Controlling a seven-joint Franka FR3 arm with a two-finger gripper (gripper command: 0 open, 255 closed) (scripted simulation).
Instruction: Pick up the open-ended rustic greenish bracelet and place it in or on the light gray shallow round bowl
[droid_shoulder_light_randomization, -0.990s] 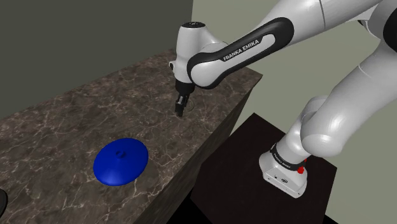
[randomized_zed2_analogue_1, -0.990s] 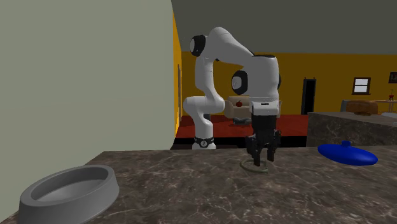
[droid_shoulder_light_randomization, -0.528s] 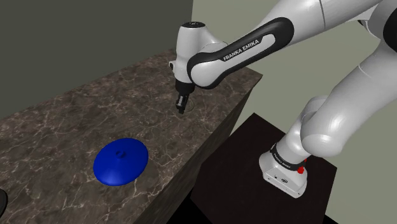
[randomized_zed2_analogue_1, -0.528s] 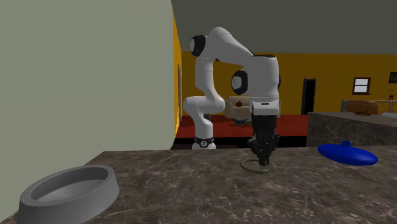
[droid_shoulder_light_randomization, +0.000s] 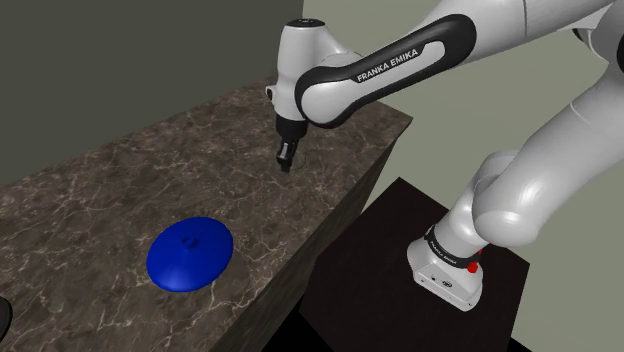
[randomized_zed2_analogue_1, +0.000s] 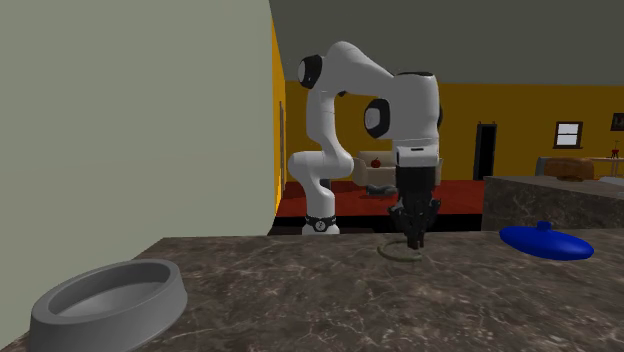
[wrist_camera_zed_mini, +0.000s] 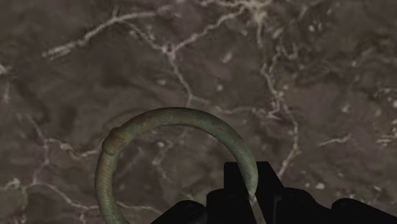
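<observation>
Above the marbled counter (droid_shoulder_light_randomization: 120, 190), I read the gripper (wrist_camera_zed_mini: 250, 183) clamped on the greenish bracelet (wrist_camera_zed_mini: 172, 116) and newly risen with it, so transfer to the grey bowl (randomized_zed2_analogue_1: 105, 308) likely follows.

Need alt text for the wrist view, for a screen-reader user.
Two black fingers clasp one side of a greenish open-ended bracelet, whose thin curved band arcs away from them. Behind it is a dark marbled countertop with pale veins.

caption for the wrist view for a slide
Black pincer shut on thin greenish open-ended bracelet over dark veined marble countertop
</observation>
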